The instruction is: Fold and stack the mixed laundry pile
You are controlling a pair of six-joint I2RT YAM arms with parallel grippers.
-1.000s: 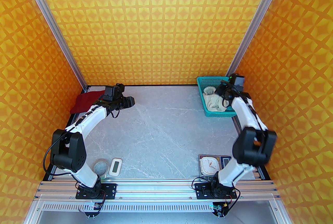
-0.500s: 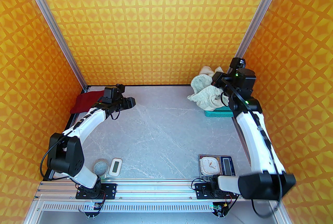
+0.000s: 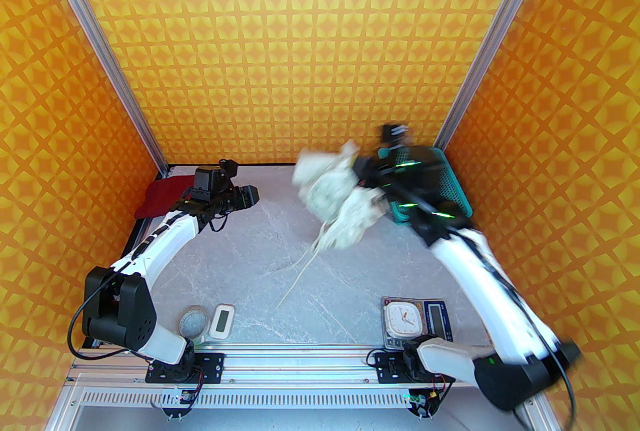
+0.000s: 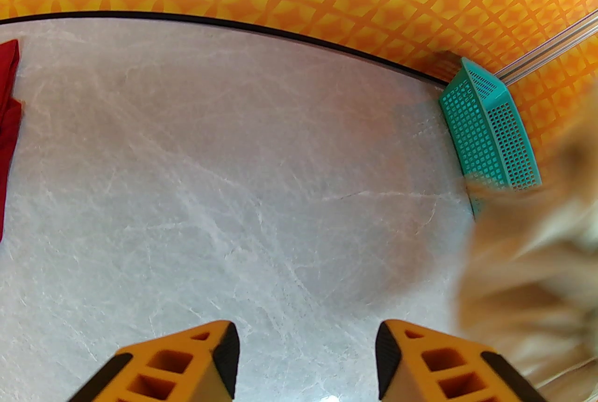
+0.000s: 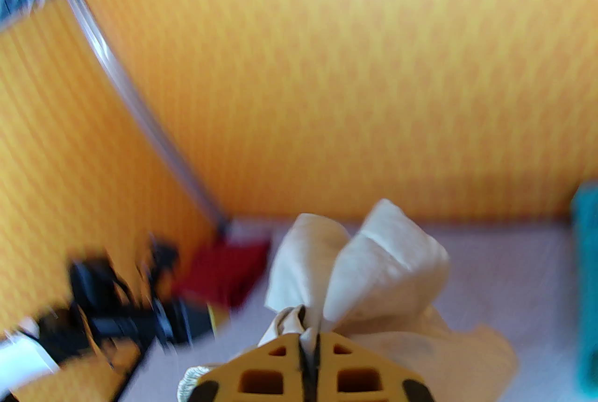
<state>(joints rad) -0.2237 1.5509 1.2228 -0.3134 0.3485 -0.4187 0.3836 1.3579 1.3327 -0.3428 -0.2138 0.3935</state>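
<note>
My right gripper (image 3: 359,176) hangs over the far middle of the table, shut on the cream-white shorts (image 3: 332,198), which are motion-blurred. Their drawstring (image 3: 300,269) trails down to the table. In the right wrist view the yellow fingers (image 5: 280,360) pinch a bunch of the shorts (image 5: 373,260). The dark red shirt (image 3: 162,196) lies folded in the far left corner, seen too as the shirt (image 5: 219,269) and the shirt (image 4: 7,134). Beside it my left gripper (image 3: 252,196) hovers open and holds nothing, its gripper (image 4: 306,344) facing bare table and the blurred shorts (image 4: 528,274).
The teal mesh basket (image 3: 445,183) sits flat in the far right corner, also seen as the basket (image 4: 490,138). A scale with a white clock (image 3: 412,316) stands near the right base. A small white device (image 3: 221,320) and a round disc (image 3: 192,320) lie near the left base.
My right gripper pulled the shorts up out of the basket and swung them left over the table. The basket stayed put. The left arm barely shifted.
</note>
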